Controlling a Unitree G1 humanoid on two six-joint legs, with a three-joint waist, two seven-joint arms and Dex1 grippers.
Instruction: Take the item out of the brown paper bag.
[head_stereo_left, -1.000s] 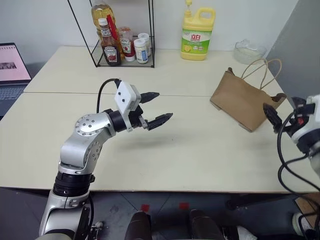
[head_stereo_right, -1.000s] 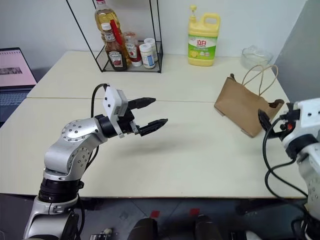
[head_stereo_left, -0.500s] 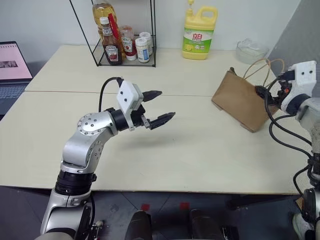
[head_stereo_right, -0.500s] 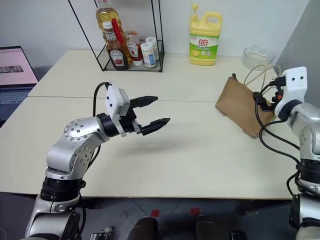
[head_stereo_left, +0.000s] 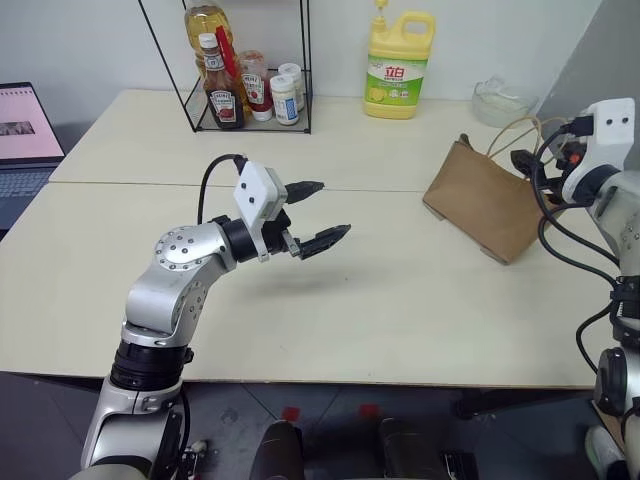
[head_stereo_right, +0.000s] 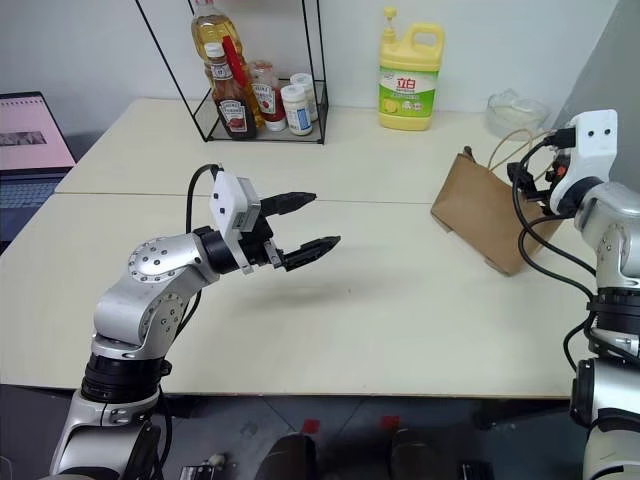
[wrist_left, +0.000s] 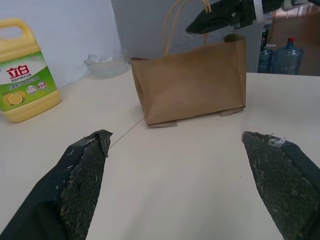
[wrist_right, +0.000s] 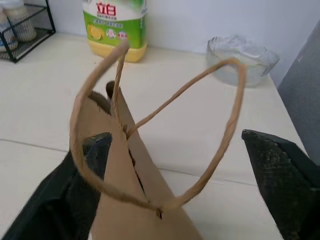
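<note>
Left eye view: left end effector (head_stereo_left: 313, 214) hovered over the middle of the bench (head_stereo_left: 400, 290), fingers spread wide, nothing between them. Brown paper bag (head_stereo_left: 480, 205) stood on the bench at the right, 2 loop handles (head_stereo_left: 515, 135) up. Right end effector (head_stereo_left: 527, 162) was at the bag's top by the handles; whether its fingers were apart or together couldn't be told here. Wire rack (head_stereo_left: 240, 80) with sauce bottles at far left, yellow detergent jug (head_stereo_left: 398, 67) far centre, clear bowl (head_stereo_left: 500, 101) far right, laptop (head_stereo_left: 28, 130) at the left edge.

Right eye view: same layout; bag (head_stereo_right: 490, 215) at right, right end effector (head_stereo_right: 522, 178) by its top edge.

Left wrist view: left fingers (wrist_left: 82, 170) wide apart over bare bench, bag (wrist_left: 192, 82) upright ahead, jug (wrist_left: 25, 70) beside it.

Right wrist view: right fingers (wrist_right: 87, 165) stood apart, 1 on each side of the bag's handles (wrist_right: 215, 155) and open mouth (wrist_right: 117, 125), clamping nothing. The item couldn't be seen; bag's inside was dark.
</note>
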